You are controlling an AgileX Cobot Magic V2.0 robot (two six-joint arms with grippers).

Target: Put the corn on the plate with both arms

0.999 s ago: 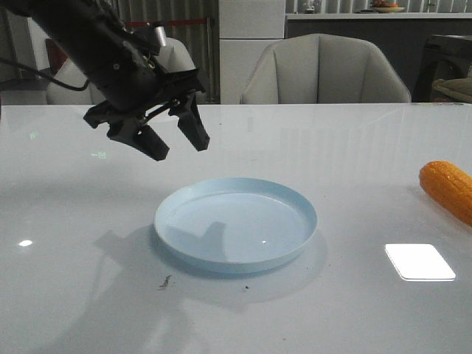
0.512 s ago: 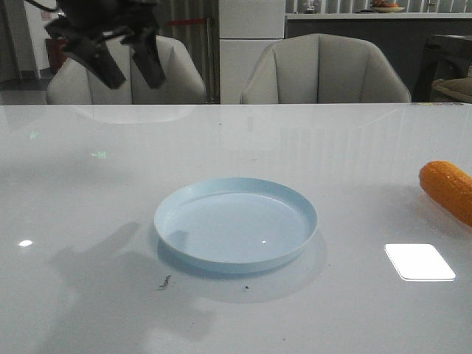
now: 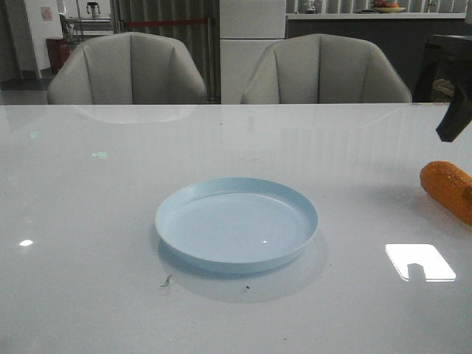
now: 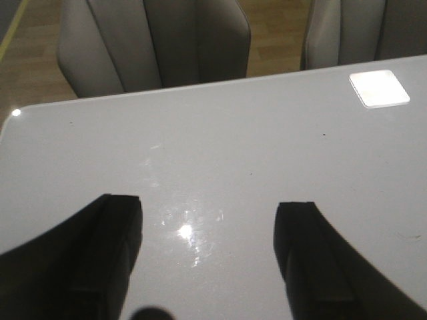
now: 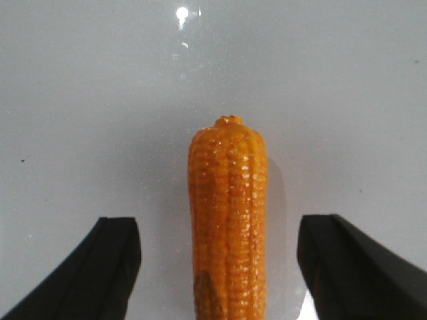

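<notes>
Corn (image 5: 228, 220) not yet gripped — lies on counter (image 3: 96, 214) between spread right jaws, plate (image 3: 237, 226) empty, left jaws also spread — pick and place remain.

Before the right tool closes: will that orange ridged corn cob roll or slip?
The orange ridged corn cob is round and tapered, so a nudge would probably roll it in a curve. Its glossy surface looks hard and may slip. It lies lengthwise between the open right tool fingers, which likely helps.
</notes>
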